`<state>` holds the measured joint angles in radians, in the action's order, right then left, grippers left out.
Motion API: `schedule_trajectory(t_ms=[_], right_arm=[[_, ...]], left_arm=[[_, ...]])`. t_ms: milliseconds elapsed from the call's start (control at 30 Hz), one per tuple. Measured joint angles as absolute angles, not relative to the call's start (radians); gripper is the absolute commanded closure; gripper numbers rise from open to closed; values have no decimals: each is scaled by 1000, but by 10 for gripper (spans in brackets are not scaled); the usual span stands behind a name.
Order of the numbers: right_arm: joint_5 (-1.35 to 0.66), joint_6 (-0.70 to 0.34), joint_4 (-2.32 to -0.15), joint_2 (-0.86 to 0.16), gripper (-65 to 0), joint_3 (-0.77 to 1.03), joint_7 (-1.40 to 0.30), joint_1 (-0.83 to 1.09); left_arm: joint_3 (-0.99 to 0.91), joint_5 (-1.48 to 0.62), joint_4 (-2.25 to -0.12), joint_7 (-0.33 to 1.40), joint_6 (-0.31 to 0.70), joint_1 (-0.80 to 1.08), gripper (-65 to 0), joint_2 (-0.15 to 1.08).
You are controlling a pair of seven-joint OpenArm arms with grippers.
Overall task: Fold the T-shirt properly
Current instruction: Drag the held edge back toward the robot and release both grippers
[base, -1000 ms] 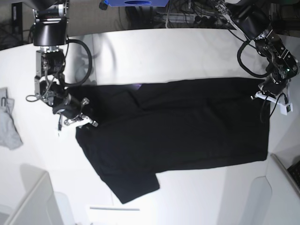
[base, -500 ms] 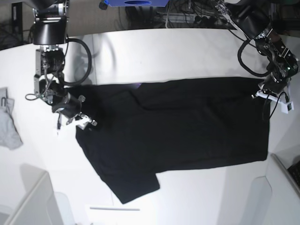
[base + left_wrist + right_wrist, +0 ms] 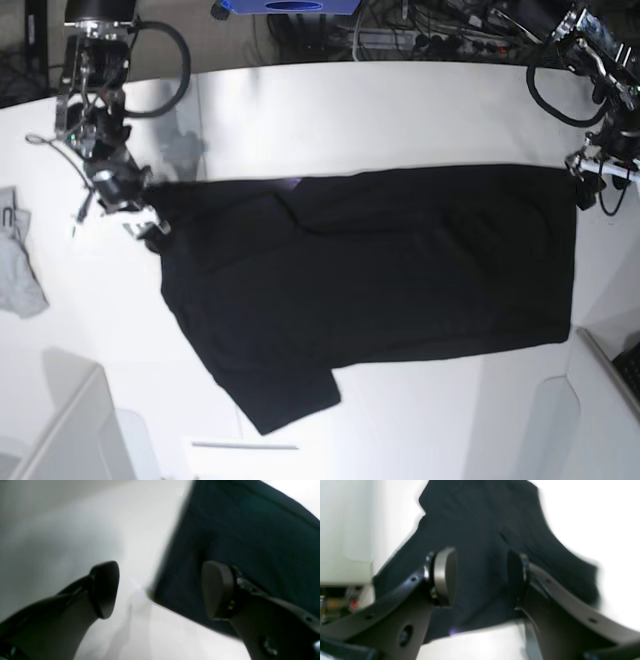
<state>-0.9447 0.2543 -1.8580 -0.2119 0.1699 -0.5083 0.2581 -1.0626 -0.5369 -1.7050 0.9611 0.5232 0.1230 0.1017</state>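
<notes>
The black T-shirt (image 3: 400, 270) lies flat on the white table (image 3: 400, 110), plain side up, with one sleeve (image 3: 275, 390) pointing to the front. A sliver of purple print (image 3: 292, 182) peeks out at its far edge. My right gripper (image 3: 138, 215) is open at the shirt's left end; in the right wrist view (image 3: 481, 577) black cloth (image 3: 480, 530) shows between and beyond its spread fingers. My left gripper (image 3: 598, 175) is open at the shirt's far right corner; in the left wrist view (image 3: 160, 588) that corner (image 3: 237, 535) lies between the spread fingers.
A small light grey garment (image 3: 18, 262) lies at the table's left edge. White bins stand at the front left (image 3: 70, 430) and front right (image 3: 600, 400). A thin white strip (image 3: 245, 445) lies near the front edge. Cables and a blue object (image 3: 285, 6) lie behind the table.
My right gripper has moved up and left along the shirt's left edge. My left gripper has moved up and right, off the shirt's far right corner. The shirt has stayed flat.
</notes>
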Motion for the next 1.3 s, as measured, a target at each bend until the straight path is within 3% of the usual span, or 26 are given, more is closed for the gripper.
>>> schedule_trajectory(t_ms=[133, 333, 500, 867, 1300], right_arm=[[-947, 277, -1948, -177, -294, 165, -348, 418], [-953, 279, -1925, -125, -392, 165, -319, 508], [-958, 273, -1906, -97, -422, 158, -325, 522], [-955, 268, -1730, -99, -422, 164, -307, 455], [-955, 246, -1606, -101, -419, 164, -279, 327]], left_arm=[[-1088, -585, -1701, 956, 517, 212, -495, 104], [-1090, -593, -1659, 955, 523, 233, -495, 95], [-1087, -582, -1578, 954, 523, 230, -495, 95], [-1002, -590, -1468, 796, 521, 220, -495, 95], [-972, -556, -1390, 763, 523, 134, -495, 103]])
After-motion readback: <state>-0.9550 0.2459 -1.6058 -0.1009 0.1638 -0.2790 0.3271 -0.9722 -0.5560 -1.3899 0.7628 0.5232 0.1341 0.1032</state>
